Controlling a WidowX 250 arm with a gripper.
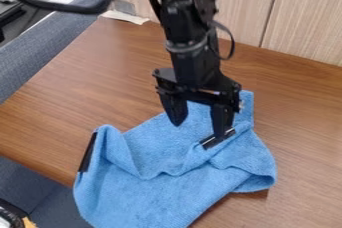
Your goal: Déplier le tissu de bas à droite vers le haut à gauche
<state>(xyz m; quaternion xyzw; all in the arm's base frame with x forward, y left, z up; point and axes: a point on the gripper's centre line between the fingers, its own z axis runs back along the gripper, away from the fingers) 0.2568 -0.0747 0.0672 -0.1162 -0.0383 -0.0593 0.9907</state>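
Behind, pale panelling point(304, 22) rises; blue cloth point(153, 197) covers brown table point(87, 87) partly.

A blue cloth point(157, 192) lies rumpled and partly folded on the wood-grain tabletop point(80, 87), ridges crossing its middle, a dark strip along its left edge, its near-left part reaching past the tabletop's edge.

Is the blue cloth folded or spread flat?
Partly folded: the cloth has a raised fold across its middle and bunches up on the right.
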